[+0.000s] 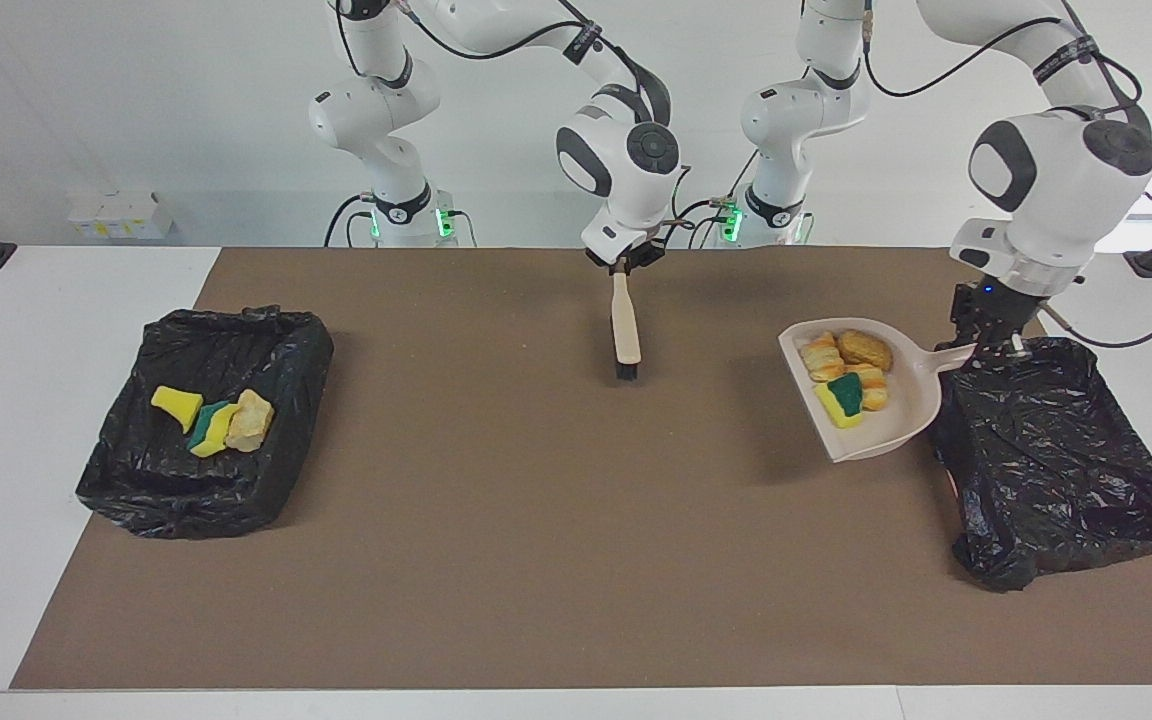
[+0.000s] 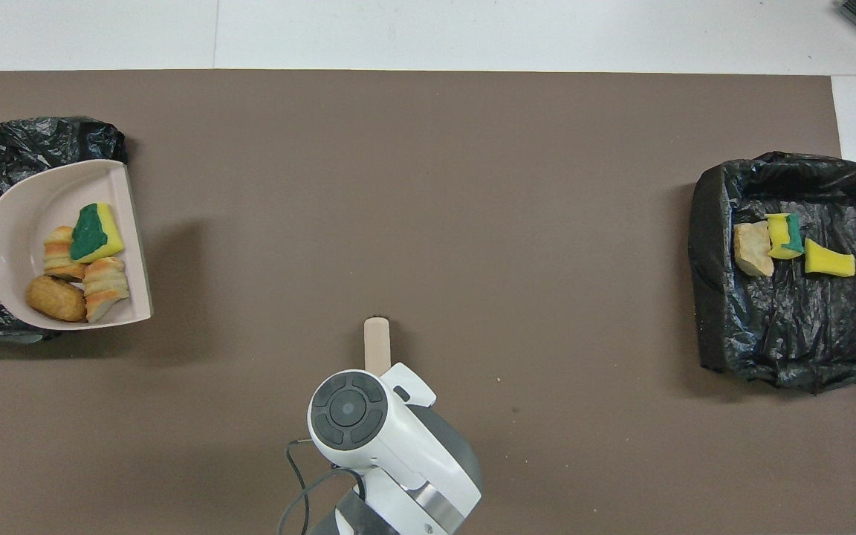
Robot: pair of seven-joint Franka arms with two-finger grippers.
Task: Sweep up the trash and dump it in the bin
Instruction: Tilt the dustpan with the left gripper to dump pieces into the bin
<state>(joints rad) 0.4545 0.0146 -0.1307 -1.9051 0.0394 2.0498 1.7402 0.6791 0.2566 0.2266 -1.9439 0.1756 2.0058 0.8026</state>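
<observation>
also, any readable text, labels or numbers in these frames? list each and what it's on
None can be read.
Straps on the white robot arms: markings, too small to read.
White box on the white table edge: faint yellow marks, illegible.
Beige plastic dustpan, beige-handled brush, black-bagged bins: no text.

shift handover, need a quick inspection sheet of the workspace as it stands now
surface: brown mat on a white table.
job's things: four scraps in the dustpan, raised at the bin at the left arm's end; three scraps in the other bin.
clutter: nothing seen.
grippers: left tool shut on the dustpan handle; right tool shut on the brush.
cables: loops along both arms.
surroundings: white wall, small box.
</observation>
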